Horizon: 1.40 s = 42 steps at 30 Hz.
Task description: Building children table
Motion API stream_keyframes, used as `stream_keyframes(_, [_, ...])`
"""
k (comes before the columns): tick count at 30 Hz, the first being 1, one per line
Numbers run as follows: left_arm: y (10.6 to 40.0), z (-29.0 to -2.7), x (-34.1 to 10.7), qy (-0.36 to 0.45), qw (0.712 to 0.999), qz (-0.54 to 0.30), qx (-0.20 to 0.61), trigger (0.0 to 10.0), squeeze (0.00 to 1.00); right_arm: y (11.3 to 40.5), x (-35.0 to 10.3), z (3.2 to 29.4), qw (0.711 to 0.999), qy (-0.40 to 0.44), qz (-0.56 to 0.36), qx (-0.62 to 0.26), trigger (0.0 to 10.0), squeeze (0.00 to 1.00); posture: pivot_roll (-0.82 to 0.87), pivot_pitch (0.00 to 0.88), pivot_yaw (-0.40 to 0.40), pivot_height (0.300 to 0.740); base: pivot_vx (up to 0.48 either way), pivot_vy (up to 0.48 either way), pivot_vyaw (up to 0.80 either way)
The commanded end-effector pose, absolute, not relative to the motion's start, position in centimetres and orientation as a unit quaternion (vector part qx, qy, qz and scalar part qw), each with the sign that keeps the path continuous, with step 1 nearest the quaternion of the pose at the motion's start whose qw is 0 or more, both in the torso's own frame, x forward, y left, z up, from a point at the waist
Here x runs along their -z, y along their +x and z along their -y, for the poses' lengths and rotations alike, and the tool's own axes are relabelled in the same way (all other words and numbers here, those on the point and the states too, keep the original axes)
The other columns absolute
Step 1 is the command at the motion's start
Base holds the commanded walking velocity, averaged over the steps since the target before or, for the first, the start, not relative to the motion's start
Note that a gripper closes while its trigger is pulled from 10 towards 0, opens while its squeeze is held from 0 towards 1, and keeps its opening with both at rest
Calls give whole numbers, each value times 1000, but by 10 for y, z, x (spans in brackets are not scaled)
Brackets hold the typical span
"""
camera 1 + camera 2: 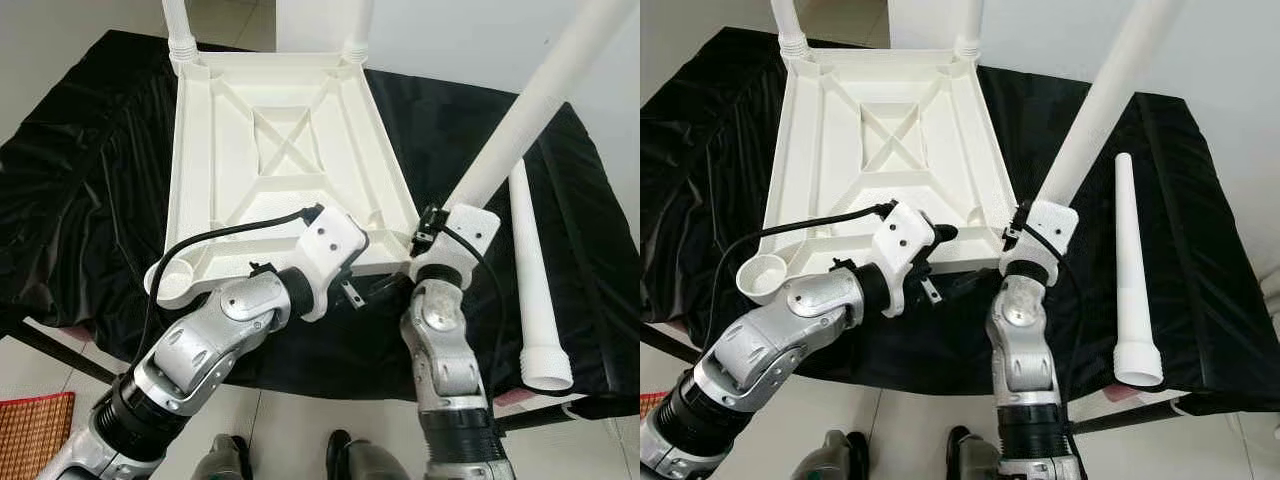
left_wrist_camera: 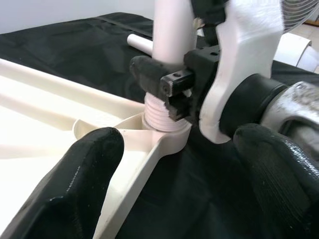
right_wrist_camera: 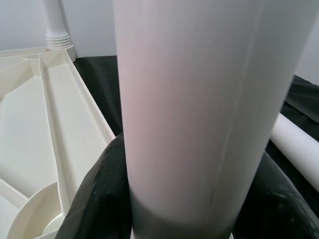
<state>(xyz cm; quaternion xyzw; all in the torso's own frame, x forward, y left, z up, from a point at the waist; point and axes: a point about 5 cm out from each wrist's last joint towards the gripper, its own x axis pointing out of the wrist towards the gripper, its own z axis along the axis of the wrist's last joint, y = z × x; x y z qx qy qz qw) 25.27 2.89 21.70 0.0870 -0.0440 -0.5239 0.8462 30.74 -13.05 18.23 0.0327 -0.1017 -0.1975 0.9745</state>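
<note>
Now right gripper (image 2: 169, 82) jaws clamp the leg (image 1: 525, 115) (threaded end in socket) — left gripper (image 2: 174, 174) jaws wide.

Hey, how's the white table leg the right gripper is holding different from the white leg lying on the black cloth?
The held white plastic leg stands upright, its threaded end at the corner socket of the upturned white plastic tabletop; the loose white plastic leg lies flat on the black cloth, apart from the tabletop. The right gripper has its fingers clamped around the held leg; nothing touches the loose leg. Both are long white tapered tubes.

Black cloth (image 1: 90, 180) over surface, pale tile floor (image 1: 290, 420), white wall (image 1: 450, 40).
</note>
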Motion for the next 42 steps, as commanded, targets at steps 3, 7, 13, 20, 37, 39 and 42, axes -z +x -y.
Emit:
stream_keyframes(3, [246,-26,-221,92,823,51,558,10000,0,308,-150,136,977,19,27,211,10000,0,92,200,-39,740,0,0,0])
stream_keyframes(7, [245,-25,-221,91,823,51,559,10000,0,308,-151,134,979,26,31,198,10000,0,93,196,-46,740,0,0,0])
stream_keyframes(13, [245,-25,-220,90,822,51,559,10000,0,305,-156,135,986,38,70,149,10000,1000,89,190,-48,740,0,0,0])
stream_keyframes(20, [244,-24,-220,88,822,52,560,10000,0,304,-162,148,989,40,104,96,10000,1000,85,183,-51,740,0,0,0])
stream_keyframes(37, [244,-22,-220,87,821,55,562,10000,0,302,-175,159,989,18,142,-23,10000,0,74,175,-56,740,0,0,0])
stream_keyframes(39, [242,-22,-219,88,818,53,566,10000,0,301,-180,165,987,12,151,-54,10000,0,74,181,-57,740,0,0,0])
stream_keyframes(42, [241,-22,-219,88,817,52,568,10000,0,300,-182,168,986,8,153,-66,10000,0,75,186,-56,740,0,0,0])
